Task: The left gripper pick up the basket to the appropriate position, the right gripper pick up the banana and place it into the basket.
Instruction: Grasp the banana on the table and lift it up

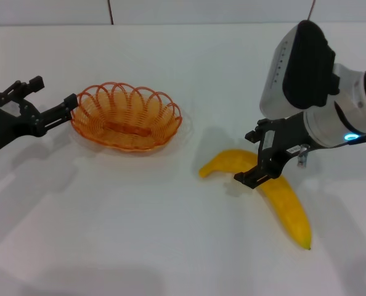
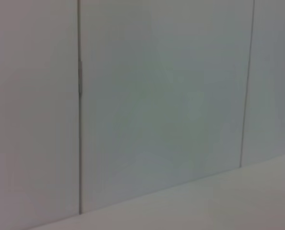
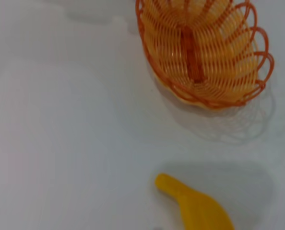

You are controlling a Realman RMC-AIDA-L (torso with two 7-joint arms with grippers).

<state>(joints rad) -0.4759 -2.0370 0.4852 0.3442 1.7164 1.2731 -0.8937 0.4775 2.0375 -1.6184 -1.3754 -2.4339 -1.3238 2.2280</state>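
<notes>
Left gripper, spread, meets basket rim upper left; right gripper, unclenched, straddles banana lower right; closing required.

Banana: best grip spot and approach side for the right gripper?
Grip the banana near the bend at mid-length, coming straight down from above with the fingers across its width. It lies flat on the table, so only its two sides are free, and the middle should balance better than either tapered end. The right gripper already hangs over that spot. The basket sits clear of it.
</notes>
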